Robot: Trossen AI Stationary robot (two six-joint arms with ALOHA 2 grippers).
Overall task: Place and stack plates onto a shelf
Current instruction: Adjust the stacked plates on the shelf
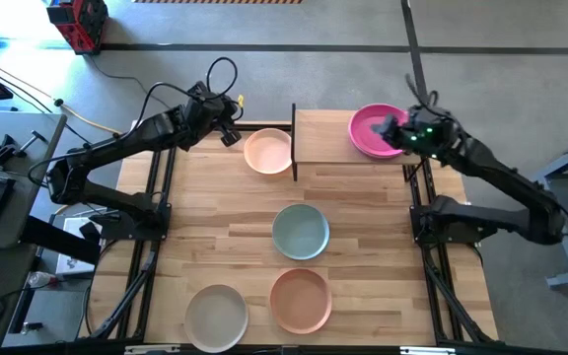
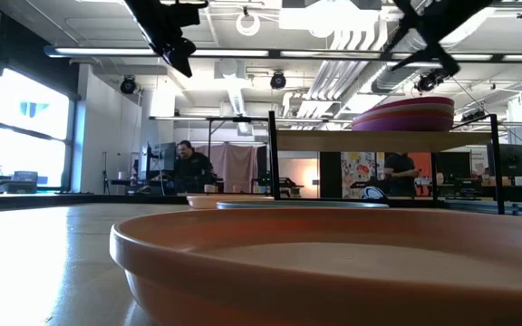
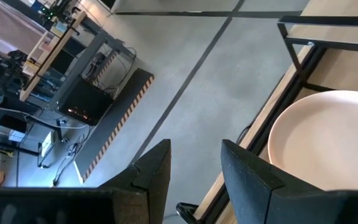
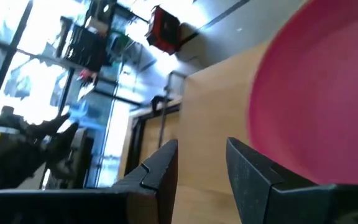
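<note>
A stack of plates with a magenta plate [image 1: 371, 133] on top [image 2: 406, 115] rests on the right part of the light-wood shelf [image 1: 323, 138]. My right gripper [image 1: 390, 128] hovers open over the magenta plate. A cream plate [image 1: 267, 152] lies flat on the table just left of the shelf's black post. My left gripper [image 1: 232, 132] is open, raised beside that plate's [image 3: 331, 140] left rim. Pale teal [image 1: 301, 231], salmon [image 1: 301, 300] and off-white [image 1: 216, 317] plates lie flat nearer the near edge.
The shelf's left half [image 1: 316, 148] is bare wood. Its thin black posts [image 1: 294, 143] stand between the cream plate and the shelf board. The salmon plate [image 2: 333, 263] fills the foreground of the low view. People stand in the room beyond the table [image 2: 188, 163].
</note>
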